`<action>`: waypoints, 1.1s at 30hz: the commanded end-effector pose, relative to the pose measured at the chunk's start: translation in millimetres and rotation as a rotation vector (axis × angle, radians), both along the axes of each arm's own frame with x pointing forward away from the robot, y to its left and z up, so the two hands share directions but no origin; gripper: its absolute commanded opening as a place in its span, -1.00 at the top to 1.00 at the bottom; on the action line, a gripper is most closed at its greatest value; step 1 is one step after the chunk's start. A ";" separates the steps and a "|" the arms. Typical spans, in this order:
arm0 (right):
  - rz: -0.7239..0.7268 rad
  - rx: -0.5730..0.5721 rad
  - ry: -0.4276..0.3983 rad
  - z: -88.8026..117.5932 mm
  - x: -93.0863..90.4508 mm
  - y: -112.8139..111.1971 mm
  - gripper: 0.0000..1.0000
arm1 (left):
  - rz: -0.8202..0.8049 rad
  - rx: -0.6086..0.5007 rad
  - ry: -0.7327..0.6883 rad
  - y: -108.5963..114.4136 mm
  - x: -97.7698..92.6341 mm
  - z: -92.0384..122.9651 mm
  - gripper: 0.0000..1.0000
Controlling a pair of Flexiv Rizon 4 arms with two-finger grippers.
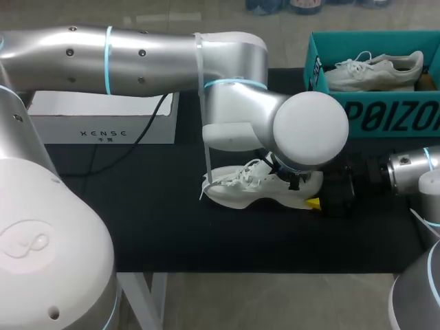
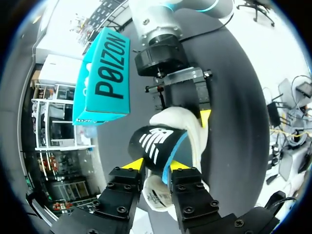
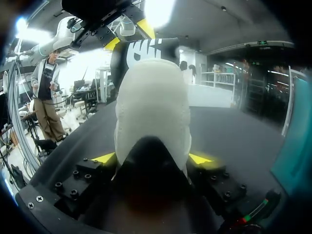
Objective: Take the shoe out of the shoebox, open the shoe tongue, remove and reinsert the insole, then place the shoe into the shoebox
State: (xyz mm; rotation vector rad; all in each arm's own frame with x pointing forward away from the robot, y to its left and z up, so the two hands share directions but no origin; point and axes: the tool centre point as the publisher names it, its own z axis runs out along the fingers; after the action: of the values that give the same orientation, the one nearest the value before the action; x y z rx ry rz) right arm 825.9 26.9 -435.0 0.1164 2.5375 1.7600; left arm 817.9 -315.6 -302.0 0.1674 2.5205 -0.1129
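Note:
A white shoe lies on its sole on the black mat, toe toward my left. My right gripper is shut on its heel, one yellow tip on each side; in the head view it comes in from the right. My left arm reaches over the shoe, and its wrist hides most of its gripper from above. In the left wrist view my left gripper is shut on the curled black insole, which stands up out of the shoe's opening. The teal shoebox stands at the back right.
A second white shoe lies inside the teal shoebox. A white box sits at the back left, with a black cable running past it. The black mat covers the table in front of the shoe.

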 end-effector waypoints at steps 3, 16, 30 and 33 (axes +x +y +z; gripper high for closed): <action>-0.002 -0.003 0.000 -4.0 -0.1 2.2 1.00 | 0.005 0.010 -0.012 -5.4 -0.8 0.7 1.00; -0.002 -0.003 0.000 -4.0 -0.1 2.2 1.00 | -0.075 -0.034 -0.038 -24.1 -21.6 20.5 1.00; -0.002 -0.003 0.000 -4.0 -0.1 2.2 1.00 | -0.236 -0.240 -0.017 -49.3 -47.2 81.3 1.00; -0.002 -0.003 0.000 -4.0 -0.1 2.2 1.00 | -0.317 -0.301 0.020 -60.9 -57.4 106.7 1.00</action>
State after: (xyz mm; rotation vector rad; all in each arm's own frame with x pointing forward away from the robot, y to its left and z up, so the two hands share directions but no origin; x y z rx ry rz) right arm 825.8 26.9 -435.0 0.1162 2.5376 1.7599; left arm 760.8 -390.5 -218.6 0.3774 2.4256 -0.5106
